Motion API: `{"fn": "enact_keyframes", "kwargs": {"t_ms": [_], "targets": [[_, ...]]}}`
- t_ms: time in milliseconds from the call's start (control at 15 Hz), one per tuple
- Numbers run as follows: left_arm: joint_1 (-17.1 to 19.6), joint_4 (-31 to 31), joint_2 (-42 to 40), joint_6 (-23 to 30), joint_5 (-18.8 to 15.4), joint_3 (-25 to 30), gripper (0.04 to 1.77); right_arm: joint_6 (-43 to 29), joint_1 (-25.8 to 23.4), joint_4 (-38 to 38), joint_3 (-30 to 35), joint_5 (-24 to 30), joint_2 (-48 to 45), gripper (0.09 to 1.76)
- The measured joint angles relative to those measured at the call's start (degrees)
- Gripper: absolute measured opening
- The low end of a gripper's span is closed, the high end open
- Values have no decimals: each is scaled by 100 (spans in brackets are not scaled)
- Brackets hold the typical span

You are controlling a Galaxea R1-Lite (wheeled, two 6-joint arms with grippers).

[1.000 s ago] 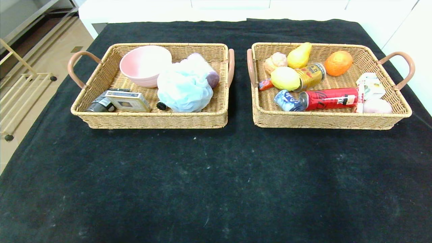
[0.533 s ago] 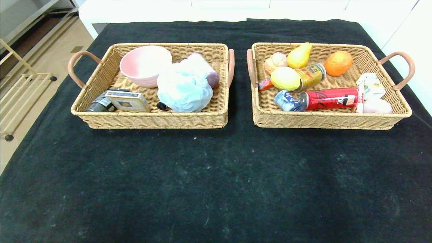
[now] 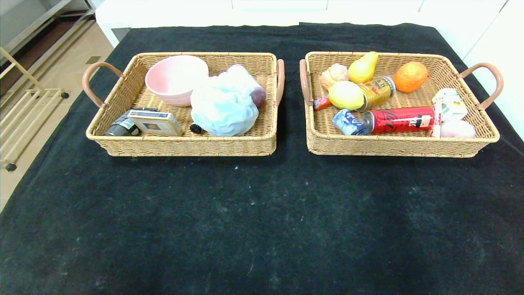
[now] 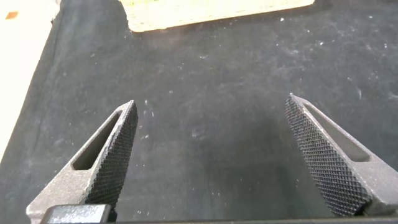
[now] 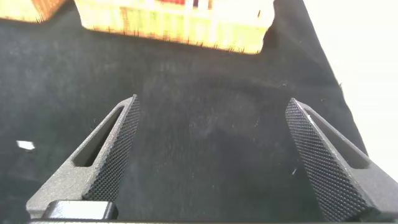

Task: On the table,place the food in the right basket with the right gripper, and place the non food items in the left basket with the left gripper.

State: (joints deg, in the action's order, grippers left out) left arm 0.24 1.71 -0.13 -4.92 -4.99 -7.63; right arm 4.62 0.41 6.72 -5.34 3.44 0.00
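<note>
Black cloth covers the table (image 3: 262, 213), and two wicker baskets stand side by side on its far half. Neither arm shows in the head view; each appears only in its own wrist camera.

The left gripper (image 4: 208, 155) hangs over bare black cloth with its two textured fingers (image 4: 115, 155) spread wide and nothing between them. A pale wicker edge of the left basket (image 4: 211, 12) lies well beyond its fingertips. The right gripper (image 5: 211, 155) is likewise spread wide and empty above the cloth, with the near wall of the right basket (image 5: 180, 28) well ahead of it.

In the head view the left basket (image 3: 184, 145) holds the non-food things: a pink bowl (image 3: 177, 78) at the back, a pale blue bath puff (image 3: 223, 107) beside it, a small box (image 3: 155, 122) lying against a dark object (image 3: 120, 127) in the near left corner.

The right basket (image 3: 393, 147) holds the food: a pear (image 3: 363, 67), an orange (image 3: 410, 76), a lemon (image 3: 346, 95), a gold can (image 3: 377, 92) touching the lemon, a red can (image 3: 399, 119) on its side with a blue can (image 3: 347, 122) at its end, and a pale pink item (image 3: 457, 129) in the near right corner.

Both grippers are well apart from the baskets and everything in them.
</note>
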Motion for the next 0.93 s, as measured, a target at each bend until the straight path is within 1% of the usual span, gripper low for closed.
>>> {"fn": "enact_keyframes", "kwargs": {"t_ms": [133, 333, 400, 533, 667, 933], "targets": [[0, 336, 0, -6, 4, 347, 172, 15, 0, 166, 333, -9, 0, 171], [0, 430, 0, -15, 52, 692, 172, -7, 0, 196, 512, -35, 0, 171], [0, 388, 2, -6, 129, 730, 172, -16, 0, 174, 518, -44, 0, 171], [0, 361, 2, 2, 218, 753, 172, -27, 0, -145, 529, -187, 0, 171], [-2, 435, 2, 41, 361, 758, 172, -265, 0, -273, 534, -276, 0, 171], [0, 435, 2, 160, 395, 763, 172, -497, 10, -258, 534, -302, 0, 171]]}}
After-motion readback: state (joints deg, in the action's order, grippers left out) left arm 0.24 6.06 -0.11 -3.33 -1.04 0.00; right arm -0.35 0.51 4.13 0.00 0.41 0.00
